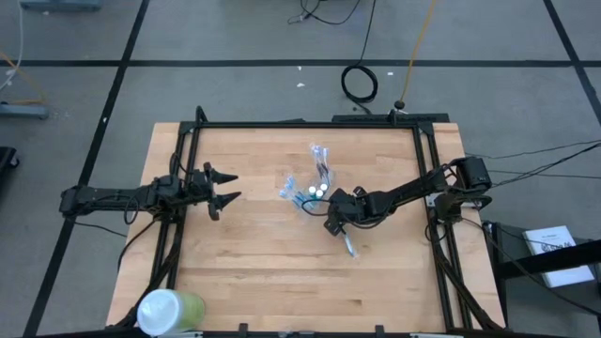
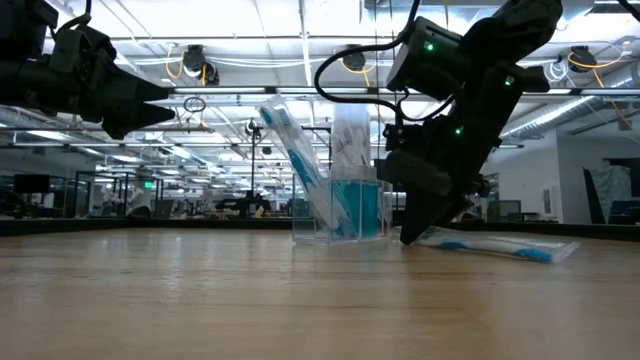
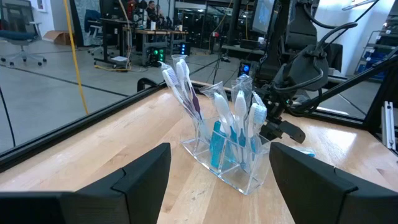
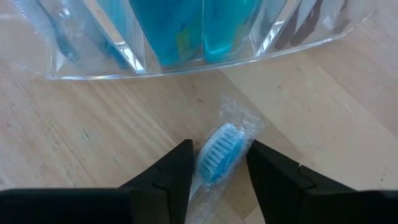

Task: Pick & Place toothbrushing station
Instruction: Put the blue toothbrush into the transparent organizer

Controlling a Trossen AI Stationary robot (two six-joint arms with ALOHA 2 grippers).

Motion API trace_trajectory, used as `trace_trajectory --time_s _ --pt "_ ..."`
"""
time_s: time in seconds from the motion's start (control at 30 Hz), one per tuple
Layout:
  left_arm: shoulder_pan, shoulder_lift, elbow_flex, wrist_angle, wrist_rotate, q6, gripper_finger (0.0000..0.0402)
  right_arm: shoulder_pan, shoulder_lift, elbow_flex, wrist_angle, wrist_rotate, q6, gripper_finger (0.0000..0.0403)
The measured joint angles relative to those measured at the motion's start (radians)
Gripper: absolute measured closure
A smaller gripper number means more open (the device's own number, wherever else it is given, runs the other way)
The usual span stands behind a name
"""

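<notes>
A clear plastic holder point(image 1: 305, 191) stands near the table's middle, with blue-and-white toothbrushes point(image 3: 180, 84) and small tubes upright in it. One wrapped toothbrush point(image 1: 349, 244) lies flat on the wood just near of the holder. My right gripper point(image 4: 219, 171) slants down over its bristle end, one finger on each side. My left gripper point(image 1: 223, 188) hovers open at the left, level, pointing toward the holder. My right gripper has the wrapped toothbrush's bristle head point(image 4: 217, 155) between its two fingers. The fingers point(image 4: 180, 171) meet the clear wrapper's edges on both sides. They come slanting down from the table's right side and stand across the brush. The brush lies flat on the table point(image 2: 500, 245).
A green cup with a white lid point(image 1: 171, 310) lies at the table's near left corner. A dark frame point(image 1: 310, 123) runs along the table's far edge and sides. Bare wood spreads near of the lying toothbrush.
</notes>
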Motion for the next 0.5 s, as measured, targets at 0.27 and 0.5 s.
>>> trace_trajectory --time_s 0.27,0.5 --pt "0.0 0.0 0.0 0.0 0.0 0.0 0.0119 0.0 0.001 -0.001 0.0 0.0 0.0 0.0266" --pt "0.0 0.0 0.0 0.0 0.0 0.0 0.0119 0.0 0.001 -0.001 0.0 -0.001 0.0 0.0275"
